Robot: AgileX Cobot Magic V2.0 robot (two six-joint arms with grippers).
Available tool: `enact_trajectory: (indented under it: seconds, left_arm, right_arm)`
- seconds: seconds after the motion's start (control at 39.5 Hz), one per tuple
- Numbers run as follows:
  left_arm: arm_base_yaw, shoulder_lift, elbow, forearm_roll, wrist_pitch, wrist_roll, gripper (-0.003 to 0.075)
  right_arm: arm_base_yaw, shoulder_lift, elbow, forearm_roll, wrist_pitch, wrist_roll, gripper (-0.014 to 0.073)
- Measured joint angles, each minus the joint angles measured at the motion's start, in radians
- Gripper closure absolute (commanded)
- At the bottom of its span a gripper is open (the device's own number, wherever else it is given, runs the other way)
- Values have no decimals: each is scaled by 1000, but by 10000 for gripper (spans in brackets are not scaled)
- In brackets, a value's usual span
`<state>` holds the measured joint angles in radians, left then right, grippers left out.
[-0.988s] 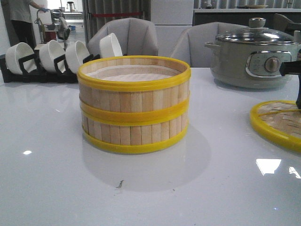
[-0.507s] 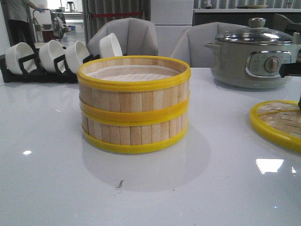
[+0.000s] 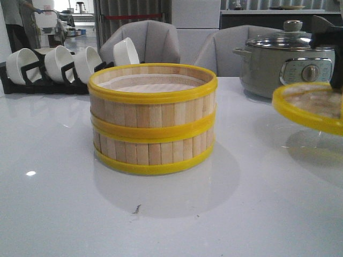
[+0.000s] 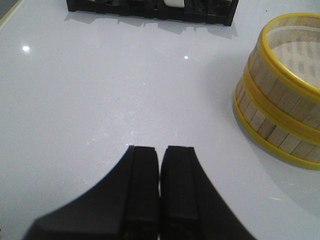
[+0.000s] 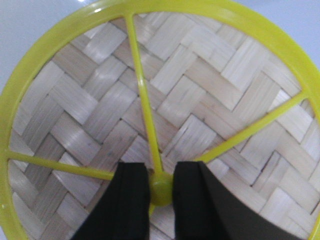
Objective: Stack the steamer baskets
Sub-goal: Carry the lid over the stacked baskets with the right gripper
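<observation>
Front view: steamer baskets (image 3: 153, 119) stacked one on the other, mid counter (image 3: 64, 203). Right fingers (image 5: 161, 200) pinch the center knob of the woven lid (image 5: 165, 100), held above the counter at far right, clear of the baskets. Left fingers (image 4: 159, 190) pressed together, empty, baskets off to their side, apart.

Glossy white table (image 3: 59, 214), carrying two stacked round bamboo-slat steamer baskets with yellow rims (image 3: 153, 120) mid-table, black rack of white bowls (image 3: 59, 67) back left, grey glass-lidded electric pot (image 3: 284, 61) back right.
</observation>
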<state>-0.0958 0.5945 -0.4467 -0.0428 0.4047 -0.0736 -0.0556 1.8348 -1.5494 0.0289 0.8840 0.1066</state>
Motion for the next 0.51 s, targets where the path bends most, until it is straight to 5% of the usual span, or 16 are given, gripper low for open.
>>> enact_trajectory:
  seconds: [0.51]
  left_arm:
    - [0,0,0,0,0,0,636]
  right_arm:
    - [336,-18,-442,6,208,0,539]
